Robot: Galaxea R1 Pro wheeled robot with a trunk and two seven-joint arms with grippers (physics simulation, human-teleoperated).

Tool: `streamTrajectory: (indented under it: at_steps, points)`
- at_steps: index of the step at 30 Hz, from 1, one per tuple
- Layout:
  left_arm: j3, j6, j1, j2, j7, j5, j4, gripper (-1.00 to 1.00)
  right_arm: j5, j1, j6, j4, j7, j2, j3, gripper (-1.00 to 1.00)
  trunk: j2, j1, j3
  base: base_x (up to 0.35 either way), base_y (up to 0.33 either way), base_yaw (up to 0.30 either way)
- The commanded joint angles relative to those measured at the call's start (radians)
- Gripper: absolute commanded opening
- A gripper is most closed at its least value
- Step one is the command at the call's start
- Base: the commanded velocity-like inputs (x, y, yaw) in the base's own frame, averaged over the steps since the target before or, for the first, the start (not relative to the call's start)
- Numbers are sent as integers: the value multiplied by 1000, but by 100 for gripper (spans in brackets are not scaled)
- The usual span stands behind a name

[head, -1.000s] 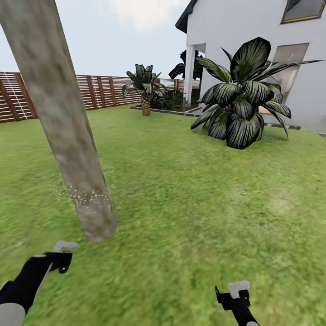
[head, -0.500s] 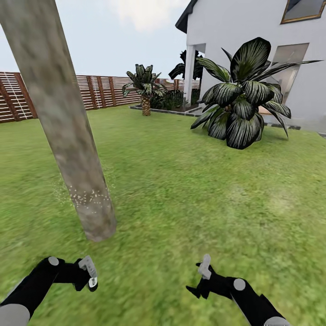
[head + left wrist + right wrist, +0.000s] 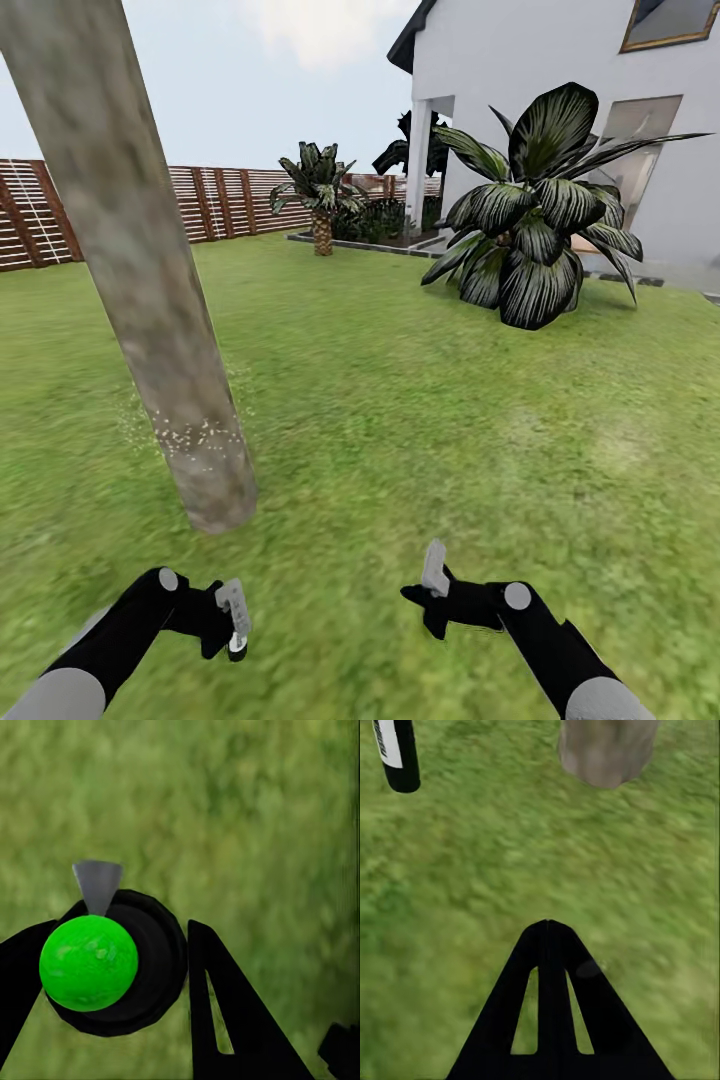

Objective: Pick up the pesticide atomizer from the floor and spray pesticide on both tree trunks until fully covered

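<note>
- Head view: the robot stands on the lawn (image 3: 420,400) of the garden, with a thick pale tree trunk (image 3: 150,300) close ahead on its left. A band of white specks sits low on the bark, which I take to be spray already landed there. Most of the trunk above looks bare.
- Head view: the left pincer (image 3: 232,622) is low in front of the body and holds the spray bottle (image 3: 236,616), a slim dark thing with a pale label, apart from the trunk. The right pincer (image 3: 432,590) is beside it, well apart, with nothing in it that I can make out.
- Behind stand a striped leafy plant (image 3: 535,230), a small palm (image 3: 320,195), the slatted fence (image 3: 215,200) and the white house (image 3: 560,110).
- Left wrist view: the black bottle top (image 3: 112,964) is seen end-on between the dark fingers (image 3: 225,1005), with a green ball and a grey cone drawn on it. The pincer is closed around it.
- Right wrist view: the fingers (image 3: 549,1005) meet at one tip, so this pincer looks closed on nothing. The bottle (image 3: 395,754) and the trunk base (image 3: 604,750) appear across the grass.
- Judgement: the step in hand is bringing the two pincers together, likely to pass the bottle from left to right. Next the pincers need to come closer together, low in front of the body, with the bottle moving right, away from the trunk.
</note>
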Motion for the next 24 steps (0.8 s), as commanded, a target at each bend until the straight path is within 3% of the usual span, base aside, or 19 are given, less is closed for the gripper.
streamTrajectory:
  at_steps: [1,5,10,16,22,24]
  points:
    - [-5,10,0,-10,-3,-1,-2,-100,9,-4,-5,-18,17,9,2,-100,0,0,-1,0,0,0]
    - [-8,10,0,-62,-1,-9,-4,-100,47,-20,51,-60,55,42,2,-100,0,0,-1,0,0,0]
    - [-7,10,-1,-117,0,-62,-6,-100,62,-25,69,-75,77,80,2,-100,0,0,-1,0,0,0]
    - [-7,10,-1,-183,-1,-88,-13,-100,61,-25,70,-77,88,93,71,-100,0,0,-1,0,0,0]
    - [-9,2,-1,-219,-4,-98,-16,-100,61,-25,70,-77,88,103,78,-100,0,0,-1,0,0,0]
    - [-29,-1,-1,-225,-5,-98,-16,-100,61,-25,70,-77,88,103,78,-100,0,0,-1,0,0,0]
